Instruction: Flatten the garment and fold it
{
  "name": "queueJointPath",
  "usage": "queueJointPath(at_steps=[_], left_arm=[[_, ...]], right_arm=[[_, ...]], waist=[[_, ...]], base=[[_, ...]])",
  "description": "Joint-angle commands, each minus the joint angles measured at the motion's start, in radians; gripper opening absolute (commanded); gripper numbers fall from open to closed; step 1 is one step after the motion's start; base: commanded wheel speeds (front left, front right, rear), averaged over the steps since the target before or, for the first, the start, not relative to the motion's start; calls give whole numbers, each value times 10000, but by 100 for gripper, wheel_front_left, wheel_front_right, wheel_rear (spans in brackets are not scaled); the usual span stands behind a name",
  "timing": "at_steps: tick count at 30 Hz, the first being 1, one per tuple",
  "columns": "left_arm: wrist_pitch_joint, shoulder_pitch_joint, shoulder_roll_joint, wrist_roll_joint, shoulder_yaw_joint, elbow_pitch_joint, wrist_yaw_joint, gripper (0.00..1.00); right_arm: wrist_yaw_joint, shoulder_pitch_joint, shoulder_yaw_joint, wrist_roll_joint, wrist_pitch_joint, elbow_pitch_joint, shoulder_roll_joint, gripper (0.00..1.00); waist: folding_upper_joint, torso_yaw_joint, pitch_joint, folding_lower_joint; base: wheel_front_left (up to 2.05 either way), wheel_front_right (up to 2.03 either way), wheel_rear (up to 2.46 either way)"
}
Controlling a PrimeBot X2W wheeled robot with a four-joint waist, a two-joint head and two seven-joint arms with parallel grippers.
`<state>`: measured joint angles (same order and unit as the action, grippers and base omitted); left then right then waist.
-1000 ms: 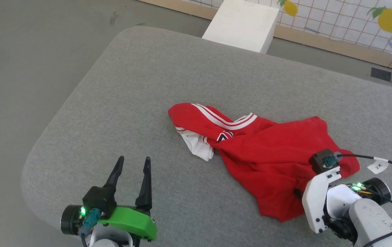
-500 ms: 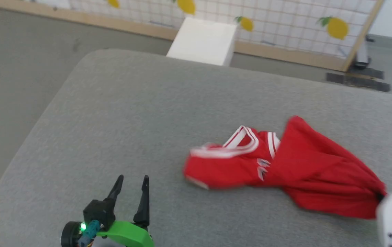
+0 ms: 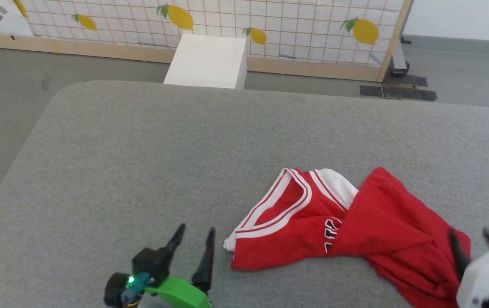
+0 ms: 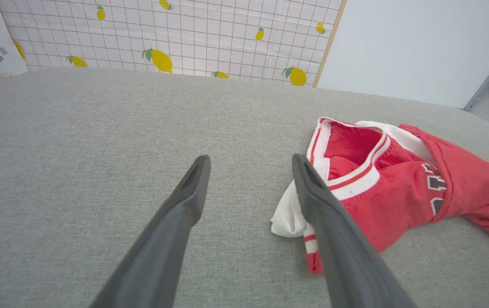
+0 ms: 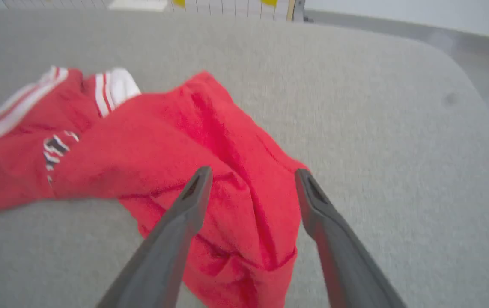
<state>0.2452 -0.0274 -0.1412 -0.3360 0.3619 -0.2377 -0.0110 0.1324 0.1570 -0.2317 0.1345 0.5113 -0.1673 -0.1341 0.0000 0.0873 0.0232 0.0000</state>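
Right end effector [image 5: 251, 182] now off garment [image 3: 377, 222]

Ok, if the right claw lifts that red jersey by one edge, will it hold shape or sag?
Probably floppy: the jersey lies crumpled in soft folds, so it should sag from one pinch. Likely light, as the cloth looks thin. Pushed, it would probably bunch up rather than slide on the textured grey pad.

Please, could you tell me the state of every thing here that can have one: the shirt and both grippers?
garment: crumpled on the grey table, neither flat nor folded, red body bunched over part of the lettering, held by no gripper.
left gripper: open, empty, left of the garment.
right gripper: open, empty, over the garment's plain red end.
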Motion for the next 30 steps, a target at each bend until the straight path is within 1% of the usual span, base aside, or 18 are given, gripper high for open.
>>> queueJointPath(at_steps=[1,4,8,15,18,21,22,23,24,27,30], left_arm=[[-197,-248,61,-69,92,-37,157,100],[-1027,-430,45,-312,363,-56,519,100],[-2364,-720,-28,-501,841,-19,846,100],[-4423,-1453,-171,-749,1143,-367,917,100],[-4939,-1834,-257,-734,1198,-647,906,100],[-5137,-2071,-205,-1022,1352,-758,1115,100],[-5141,-2125,-217,-1086,1430,-750,1175,38],[-5108,-2161,-223,-1155,1476,-724,1215,4],[-5033,-2176,-238,-1231,1495,-675,1245,0],[-4537,-2072,-347,-1269,1394,-359,1251,0],[-4008,-1724,-508,-1279,1165,179,1095,0]], right_arm=[[-17,-411,136,189,-453,-316,48,100],[-17,-603,803,480,-1360,-672,-209,100],[-17,-538,929,364,-1942,-516,-344,100],[-17,-533,1029,162,-2373,-152,-76,100],[-17,-575,1081,110,-2491,-22,17,100],[-17,-608,1049,98,-2601,117,123,100],[-17,-612,1039,83,-2628,165,141,100],[-17,-615,1026,72,-2656,217,157,100],[-17,-614,1010,57,-2685,290,175,100],[-17,-582,972,-5,-2746,467,222,100],[-17,-507,941,-25,-2790,605,265,100]], waist=[[0,-114,77,0],[0,-257,174,0],[0,-332,414,0],[0,-638,1005,0],[0,-767,1211,0],[0,-817,1331,0],[0,-814,1346,0],[0,-805,1352,0],[0,-783,1344,0],[0,-656,1220,0],[0,-483,1026,0]], base=[[0,0,0],[0,0,0],[0,0,0],[0,0,0],[0,0,0],[0,0,0],[0,0,0],[0,0,0],[0,0,0],[0,0,0],[0,0,0]])
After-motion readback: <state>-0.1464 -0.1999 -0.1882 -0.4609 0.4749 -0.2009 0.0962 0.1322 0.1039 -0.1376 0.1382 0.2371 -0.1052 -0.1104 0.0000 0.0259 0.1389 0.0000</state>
